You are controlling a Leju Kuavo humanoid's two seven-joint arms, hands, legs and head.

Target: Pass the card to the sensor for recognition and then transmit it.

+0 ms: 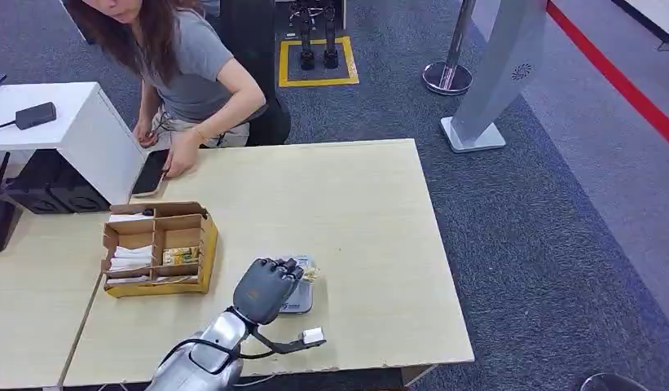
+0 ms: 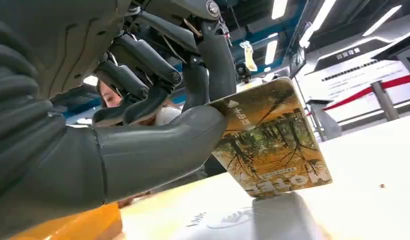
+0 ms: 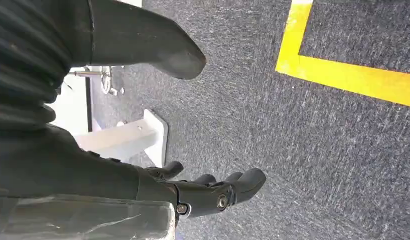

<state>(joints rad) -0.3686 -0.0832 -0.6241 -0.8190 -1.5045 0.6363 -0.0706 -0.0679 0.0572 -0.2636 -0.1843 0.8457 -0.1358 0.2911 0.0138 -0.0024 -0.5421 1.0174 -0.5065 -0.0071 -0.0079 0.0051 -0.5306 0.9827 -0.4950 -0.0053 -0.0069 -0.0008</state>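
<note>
My left hand (image 1: 266, 289) hovers over the grey sensor pad (image 1: 298, 303) on the wooden table (image 1: 347, 212). In the left wrist view the thumb and fingers (image 2: 158, 145) pinch a card (image 2: 270, 140) printed with a forest picture, tilted with its lower edge just above the sensor pad (image 2: 272, 217). In the head view a small corner of the card (image 1: 309, 270) peeks out past the hand. My right hand (image 3: 212, 192) hangs beside my body over the grey carpet, thumb apart from the fingers and nothing in it.
A cardboard organizer (image 1: 158, 248) with several card stacks stands left of the sensor. A person (image 1: 184, 73) sits at the table's far side with a hand on a dark phone (image 1: 150, 173). A white cabinet (image 1: 78, 130) stands at the left. The small white wrist camera on my left arm's bracket is near the front edge.
</note>
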